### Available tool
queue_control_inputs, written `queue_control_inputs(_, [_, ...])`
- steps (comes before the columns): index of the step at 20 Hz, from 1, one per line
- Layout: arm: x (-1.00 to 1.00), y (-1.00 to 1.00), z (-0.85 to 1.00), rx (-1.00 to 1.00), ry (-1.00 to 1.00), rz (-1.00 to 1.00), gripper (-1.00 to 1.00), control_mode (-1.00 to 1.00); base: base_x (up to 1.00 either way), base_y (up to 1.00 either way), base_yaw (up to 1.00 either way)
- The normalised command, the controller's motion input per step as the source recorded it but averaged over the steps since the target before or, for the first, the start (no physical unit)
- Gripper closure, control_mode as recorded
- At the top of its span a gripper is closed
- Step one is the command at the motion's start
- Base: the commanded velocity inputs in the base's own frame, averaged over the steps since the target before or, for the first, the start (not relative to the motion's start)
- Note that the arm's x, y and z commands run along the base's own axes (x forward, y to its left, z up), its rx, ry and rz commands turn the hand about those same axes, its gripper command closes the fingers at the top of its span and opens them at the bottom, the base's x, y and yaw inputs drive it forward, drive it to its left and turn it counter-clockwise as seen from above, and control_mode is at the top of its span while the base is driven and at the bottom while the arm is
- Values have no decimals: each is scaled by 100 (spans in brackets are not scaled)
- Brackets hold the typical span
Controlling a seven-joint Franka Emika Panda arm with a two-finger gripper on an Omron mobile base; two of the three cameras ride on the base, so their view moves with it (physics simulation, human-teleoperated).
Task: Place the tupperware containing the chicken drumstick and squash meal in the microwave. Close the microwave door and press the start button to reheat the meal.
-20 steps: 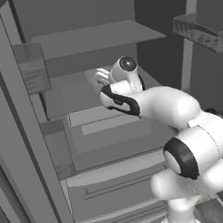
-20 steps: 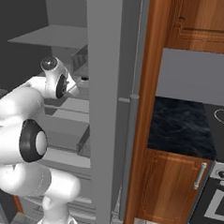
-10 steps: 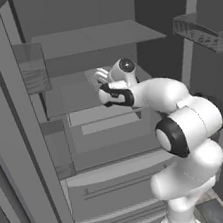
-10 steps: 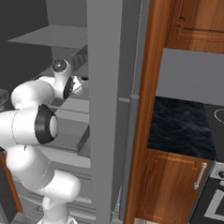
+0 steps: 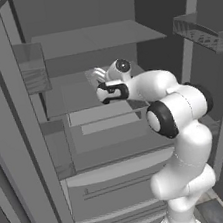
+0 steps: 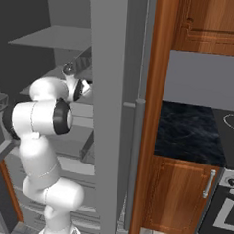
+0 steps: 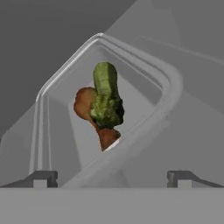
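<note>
The arm reaches into the open fridge, its gripper spread wide and holding nothing; the tupperware lies on a shelf just beyond the fingertips. Inside it, the chicken drumstick sits left, the squash overlapping its right side; far right stands a wooden cabinet.

Open space above the tupperware; fingertips spread wide, straddling its near rim. Overhead shelf limiting height; fridge door walling off the right.
</note>
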Motion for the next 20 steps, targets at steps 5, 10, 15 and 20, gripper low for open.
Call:
queue_control_inputs(5, [48, 8, -12, 0, 0, 0, -100, -100, 0, 0, 0])
queue_control_inputs(10, [42, 20, -12, 0, 0, -1, -100, -100, 0, 0, 0])
queue_control_inputs(15, [35, 24, -11, 0, 0, -6, -100, -100, 0, 0, 0])
queue_control_inputs(20, [15, 3, -15, 0, 1, -12, -100, -100, 0, 0, 0])
